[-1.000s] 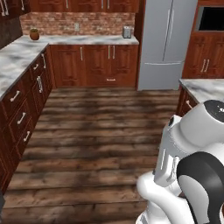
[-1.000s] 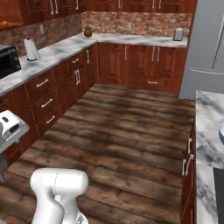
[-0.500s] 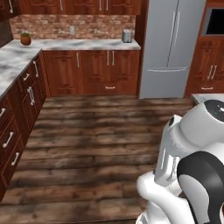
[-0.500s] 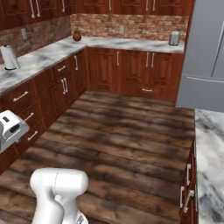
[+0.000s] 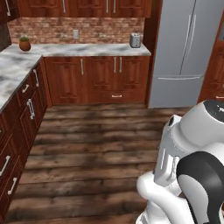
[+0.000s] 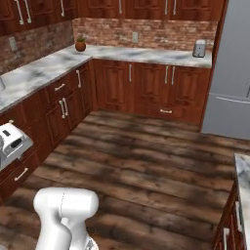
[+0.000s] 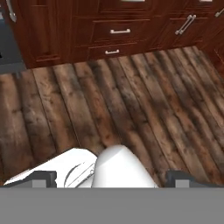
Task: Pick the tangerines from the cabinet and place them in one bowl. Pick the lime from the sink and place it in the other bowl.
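In the hand view my gripper (image 7: 111, 177) points down at the plank floor. Its two dark fingertips (image 7: 41, 177) stand wide apart at the bottom edge, open, with no object between them. My white arm rises at the lower right of the left base view (image 5: 192, 175) and at the lower left of the right base view (image 6: 63, 215). The tangerines, the lime, both bowls, the sink and the open cabinet are out of view.
A marble counter (image 5: 87, 49) runs along the brick back wall and down the left side, over drawer cabinets (image 6: 63, 105). On it stand a potted plant (image 5: 25, 43) and a toaster (image 5: 135, 40). A steel fridge (image 5: 188, 52) stands at the right. Wide wooden floor (image 6: 146, 161) lies ahead.
The whole picture has shifted because the base has driven toward the back counter, and the left counter's microwave and paper roll have slid out of frame. The gripper stays open.
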Controlling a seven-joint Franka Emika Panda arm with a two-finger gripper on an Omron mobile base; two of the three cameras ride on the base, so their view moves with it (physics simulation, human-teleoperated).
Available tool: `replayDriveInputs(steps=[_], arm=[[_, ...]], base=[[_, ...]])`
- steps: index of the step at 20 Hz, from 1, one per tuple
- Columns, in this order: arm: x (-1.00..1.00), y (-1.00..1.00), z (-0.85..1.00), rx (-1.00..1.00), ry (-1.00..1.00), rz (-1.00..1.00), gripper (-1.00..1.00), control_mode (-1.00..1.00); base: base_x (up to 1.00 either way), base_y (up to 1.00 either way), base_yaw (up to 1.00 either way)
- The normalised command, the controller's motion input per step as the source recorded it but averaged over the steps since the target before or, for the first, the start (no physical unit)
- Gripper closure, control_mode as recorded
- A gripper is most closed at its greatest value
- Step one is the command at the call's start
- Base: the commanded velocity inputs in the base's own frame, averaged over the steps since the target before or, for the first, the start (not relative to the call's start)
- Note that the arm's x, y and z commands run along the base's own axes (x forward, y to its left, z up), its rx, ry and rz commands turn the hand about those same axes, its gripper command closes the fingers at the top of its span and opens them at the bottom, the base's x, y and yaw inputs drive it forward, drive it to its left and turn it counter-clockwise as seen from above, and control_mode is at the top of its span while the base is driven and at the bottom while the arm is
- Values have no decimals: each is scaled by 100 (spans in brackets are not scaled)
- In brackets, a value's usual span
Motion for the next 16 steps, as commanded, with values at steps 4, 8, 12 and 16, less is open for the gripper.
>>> replayDriveInputs(steps=[4, 8, 12, 16], arm=[[0, 0, 0, 0, 0, 0, -100, 100], [0, 0, 0, 0, 0, 0, -100, 100], [0, 0, 0, 0, 0, 0, -100, 100], [0, 0, 0, 0, 0, 0, -100, 100]], base=[[100, 31, 0], [100, 28, 0], [71, 11, 22], [0, 0, 50]])
